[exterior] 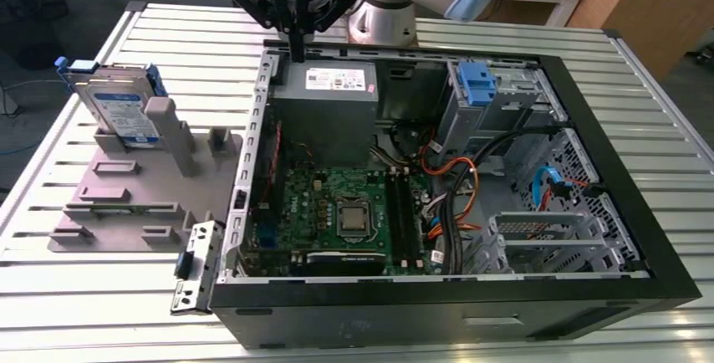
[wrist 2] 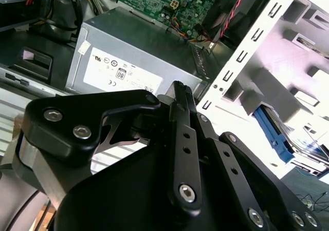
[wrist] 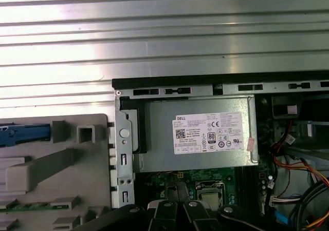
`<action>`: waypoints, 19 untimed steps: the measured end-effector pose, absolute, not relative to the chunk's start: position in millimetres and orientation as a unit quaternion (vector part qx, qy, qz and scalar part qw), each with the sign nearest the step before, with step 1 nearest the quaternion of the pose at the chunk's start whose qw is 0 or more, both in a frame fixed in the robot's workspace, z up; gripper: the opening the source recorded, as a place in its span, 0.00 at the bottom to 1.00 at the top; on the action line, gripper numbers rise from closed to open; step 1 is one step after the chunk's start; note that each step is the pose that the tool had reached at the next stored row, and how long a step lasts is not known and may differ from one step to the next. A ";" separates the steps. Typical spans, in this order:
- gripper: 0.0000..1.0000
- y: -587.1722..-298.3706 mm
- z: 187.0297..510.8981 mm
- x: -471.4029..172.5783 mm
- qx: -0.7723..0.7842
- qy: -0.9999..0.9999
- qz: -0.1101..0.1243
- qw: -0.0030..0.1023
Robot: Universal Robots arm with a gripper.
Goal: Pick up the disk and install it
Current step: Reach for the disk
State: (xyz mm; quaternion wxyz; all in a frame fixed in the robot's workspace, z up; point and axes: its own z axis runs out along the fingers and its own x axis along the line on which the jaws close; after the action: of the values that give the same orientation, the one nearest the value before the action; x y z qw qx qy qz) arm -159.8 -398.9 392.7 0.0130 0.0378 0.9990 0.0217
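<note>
The disk (exterior: 117, 104) stands upright on edge in a grey fixture (exterior: 123, 204) at the exterior view's left, its white-and-blue label facing out and blue rails along its edges. Its blue rail also shows in the second wrist view (wrist 2: 275, 133) and in the first wrist view (wrist: 23, 134). My gripper (exterior: 299, 52) hangs over the far corner of the open computer case (exterior: 446, 304), just above the power-supply box (exterior: 334, 99). It is well apart from the disk. The black fingers (wrist 2: 180, 95) are pressed together with nothing between them.
The case lies on its side on a slatted metal table (exterior: 624, 70), with the motherboard (exterior: 334, 212), loose cables (exterior: 463, 179) and a drive bay with a blue latch piece (exterior: 476, 85) inside. A detached bracket (exterior: 196, 267) leans at the case's near corner.
</note>
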 end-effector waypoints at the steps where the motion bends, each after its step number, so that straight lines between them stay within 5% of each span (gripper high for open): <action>1: 0.11 -398.9 392.7 -160.0 0.038 0.999 0.022 0.013; 19: 0.11 -398.9 392.7 -162.8 0.038 0.999 0.022 0.013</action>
State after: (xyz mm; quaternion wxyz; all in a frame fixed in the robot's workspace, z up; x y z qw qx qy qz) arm -162.8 -398.9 392.7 0.0131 0.0378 0.9990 0.0217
